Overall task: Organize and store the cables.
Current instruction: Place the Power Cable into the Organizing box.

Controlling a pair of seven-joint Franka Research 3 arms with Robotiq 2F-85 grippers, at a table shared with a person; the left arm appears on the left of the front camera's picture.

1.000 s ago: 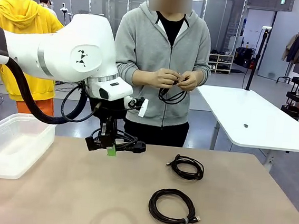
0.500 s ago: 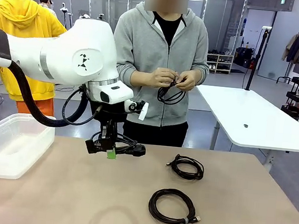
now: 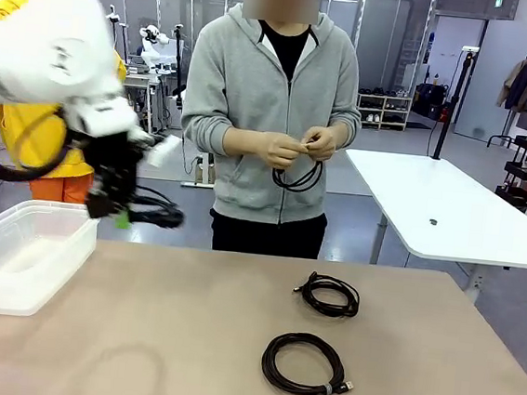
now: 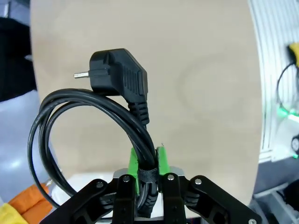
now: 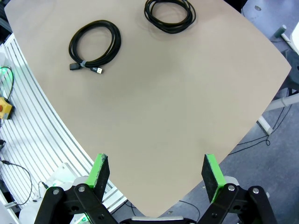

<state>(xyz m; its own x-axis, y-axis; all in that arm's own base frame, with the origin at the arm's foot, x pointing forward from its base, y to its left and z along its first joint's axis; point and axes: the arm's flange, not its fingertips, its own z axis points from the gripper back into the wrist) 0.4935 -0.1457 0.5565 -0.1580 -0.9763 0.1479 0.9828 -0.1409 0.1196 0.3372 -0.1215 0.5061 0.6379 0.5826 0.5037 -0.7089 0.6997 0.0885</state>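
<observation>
- Front view: the left gripper (image 3: 120, 214), blurred, hangs above the far left corner of the table (image 3: 184, 339), just past the far right corner of the clear bin (image 3: 51, 266).
- Its jaws are drawn almost together, clamped on a black power cable (image 3: 157, 213). The coil juts from the fingertips toward the table's middle, clear of the surface.
- Left wrist view: the green pads (image 4: 134, 161) pinch the bundled strands just above a dark strap (image 4: 148, 175). The loop bulges to one side and the angled plug (image 4: 119, 77) stands beyond the fingertips.
- The right gripper (image 5: 156, 168) is spread wide with nothing between its fingers, and sits off the table's edge.
- Two more coils lie on the table right of its middle, well apart from both grippers: the near coil (image 3: 268, 366) close to the robot's edge, and the far coil (image 3: 332, 310) toward the person's edge.
- At the far edge the person's hands (image 3: 287, 148) hold a fourth coil (image 3: 295, 177) above the floor.
</observation>
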